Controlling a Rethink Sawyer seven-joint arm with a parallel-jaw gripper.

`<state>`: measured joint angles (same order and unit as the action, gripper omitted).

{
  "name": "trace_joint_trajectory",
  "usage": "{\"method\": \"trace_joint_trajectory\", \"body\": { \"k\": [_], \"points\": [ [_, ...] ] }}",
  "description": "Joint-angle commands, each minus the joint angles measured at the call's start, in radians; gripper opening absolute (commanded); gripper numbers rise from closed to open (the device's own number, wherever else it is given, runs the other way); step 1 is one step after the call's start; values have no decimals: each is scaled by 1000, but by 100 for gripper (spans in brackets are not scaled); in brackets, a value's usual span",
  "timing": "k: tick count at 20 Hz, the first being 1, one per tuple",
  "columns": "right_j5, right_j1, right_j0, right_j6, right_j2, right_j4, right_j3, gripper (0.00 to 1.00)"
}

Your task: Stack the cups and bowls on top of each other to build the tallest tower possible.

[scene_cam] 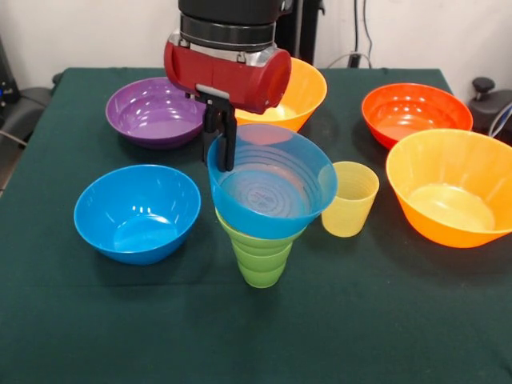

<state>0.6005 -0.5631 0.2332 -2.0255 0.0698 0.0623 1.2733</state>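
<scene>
- Gripping the far-left rim of the translucent blue bowl with my gripper: one dark finger shows inside the bowl wall and the other outside it, the rim pinched between them.
- That bowl sits tilted a little on the tower, whose lowest piece is the green ribbed cup, standing upright on the dark green table.
- Between cup and blue bowl a green lip shows; it looks like the small green bowl nested into the cup, though I see only its edge.
- My red wrist housing hangs straight above the tower's left side and covers part of the far orange bowl.
- The pale yellow cup stands upright just right of the tower, close but apart from it.
- The medium blue bowl rests open side up, left of the tower, clear of it.
- The purple bowl sits further back on the left, near the far orange bowl.
- The red-orange bowl sits at the back right.
- The second big orange bowl sits in front of it at the right edge, only a small gap from the yellow cup.
- The orange cup is out of sight.
</scene>
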Motion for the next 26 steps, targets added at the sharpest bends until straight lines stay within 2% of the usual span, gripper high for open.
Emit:
{"method": "trace_joint_trajectory", "body": {
  "k": [1,9,14,19,26],
  "points": [
    [-92,-35,-14,-157,-47,22,117,0],
    [-134,-67,-18,-148,-56,30,189,0],
    [-134,-54,-14,-139,-59,35,182,0],
    [-182,-76,-17,-147,-64,36,247,0],
    [-235,-83,-21,-148,-63,33,290,0]
  ]
}}
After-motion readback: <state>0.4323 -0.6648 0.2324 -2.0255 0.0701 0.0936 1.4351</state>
